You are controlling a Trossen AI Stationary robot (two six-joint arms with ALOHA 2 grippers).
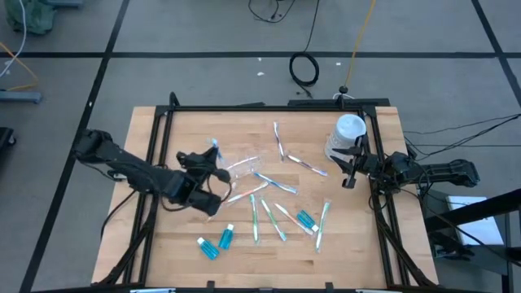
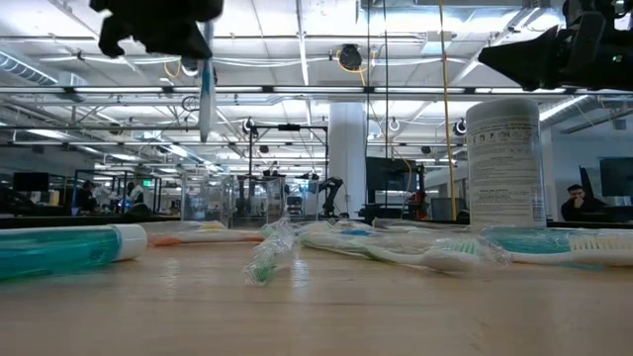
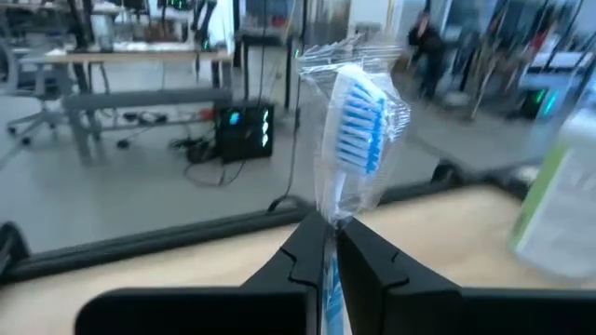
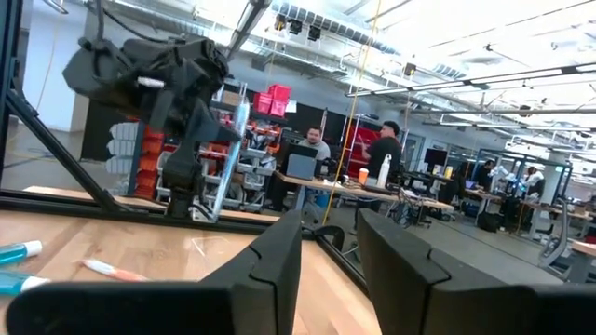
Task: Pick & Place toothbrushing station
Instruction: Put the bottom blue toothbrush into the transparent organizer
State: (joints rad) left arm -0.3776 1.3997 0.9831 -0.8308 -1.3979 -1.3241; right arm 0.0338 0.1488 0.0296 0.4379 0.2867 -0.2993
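My left gripper [image 1: 210,159] is up above the table's left middle, shut on a toothbrush [image 3: 358,121] with blue and white bristles in a clear wrapper. Several more toothbrushes [image 1: 281,213] lie flat across the middle of the table. Two teal tubes [image 1: 216,242] lie near the front left and one [image 1: 305,219] among the brushes. A clear plastic piece, apparently the cup [image 1: 242,160], lies just right of my left gripper. My right gripper [image 1: 350,169] waits open at the table's right edge with nothing between its fingers. My left gripper pinches the wrapped toothbrush between its two fingers, on the neck just below the bristle head [image 3: 331,212]. The head sticks up past the fingertips. The brush is lifted clear of the table; its handle end hangs down below the fingers.
A tall white lidded container [image 1: 348,134] stands at the far right, close beside my right gripper. A black frame [image 1: 269,107] runs around the wooden table top. People sit and stand in the room beyond the table.
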